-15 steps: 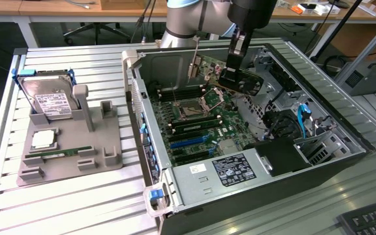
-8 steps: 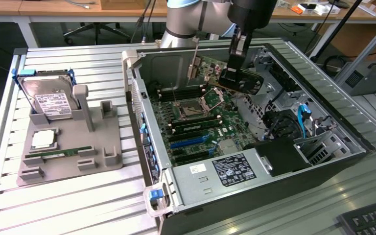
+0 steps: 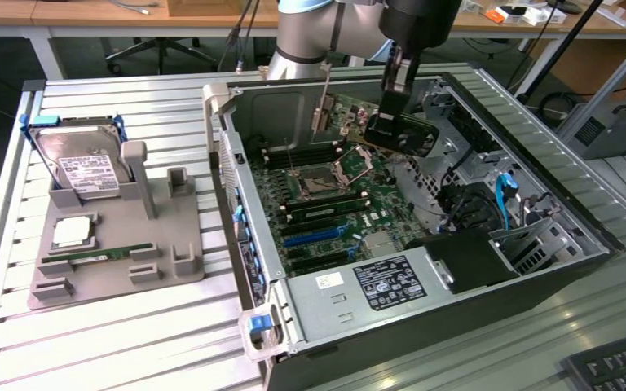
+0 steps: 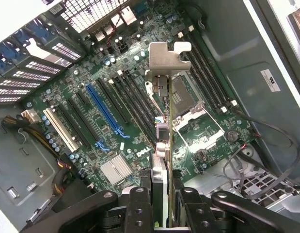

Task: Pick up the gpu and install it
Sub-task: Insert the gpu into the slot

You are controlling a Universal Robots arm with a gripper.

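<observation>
Our jaws, partly closed, clamp the gpu on edge, likely so its connector can meet a slot; it hangs above the motherboard inside the open computer case, silver bracket toward the rear wall.

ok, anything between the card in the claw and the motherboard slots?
Nothing visible. The claw holds the thin flat circuit card with the silver end bracket above the green motherboard. The long blue slot and black slots beside it lie bare; the black cables run along the grey case wall, off the slots.
</observation>
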